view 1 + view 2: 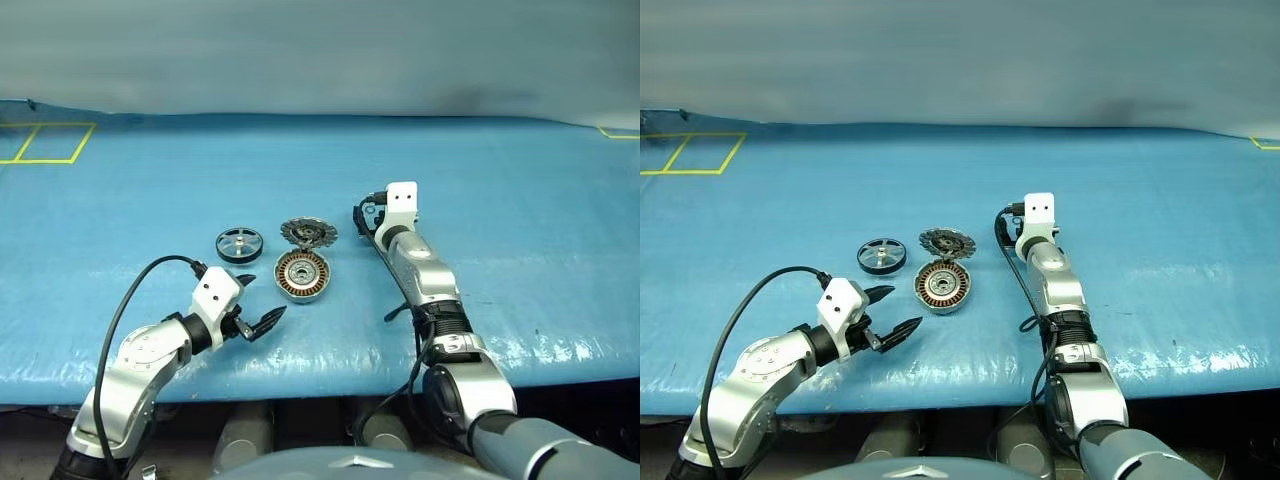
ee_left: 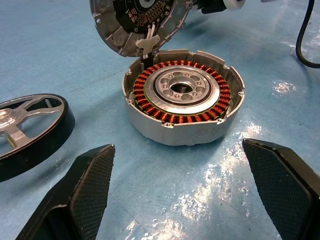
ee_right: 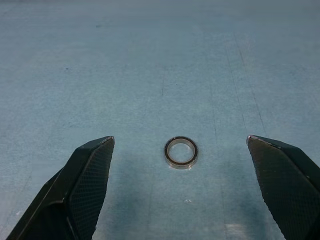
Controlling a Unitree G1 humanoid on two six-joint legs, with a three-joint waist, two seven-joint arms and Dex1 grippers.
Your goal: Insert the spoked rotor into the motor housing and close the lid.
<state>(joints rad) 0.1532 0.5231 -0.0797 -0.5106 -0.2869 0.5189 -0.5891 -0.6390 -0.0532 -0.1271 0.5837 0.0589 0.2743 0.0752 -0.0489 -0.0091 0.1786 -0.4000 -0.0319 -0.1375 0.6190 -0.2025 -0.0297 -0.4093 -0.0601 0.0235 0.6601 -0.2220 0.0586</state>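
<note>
Blue table covering (image 1: 520, 200) carrying three motor parts near its front edge. Motor housing (image 1: 302, 275) resting flat, open side up, copper windings and silver bearing centre exposed. Lid (image 1: 308, 234) tilted up just behind the housing, toothed edge and dark inner face showing, touching or joined to the housing's rear rim in the left wrist view. Spoked rotor (image 1: 240, 245) lying flat on the covering, to the left of housing and lid, near but apart from both; not inserted. Left gripper (image 1: 258, 303) hanging just short of the housing on the near-left side, jaws spread wide, nothing between them, pointing toward the housing. Right gripper (image 3: 180, 185) extended forward to the right of the parts, jaws likewise wide apart and empty. Small thin metal ring (image 3: 181, 152) lying flat on the covering ahead of the right gripper, in line with the gap between the jaws, untouched. Yellow tape markings (image 1: 45, 143) at the far left of the table.
</note>
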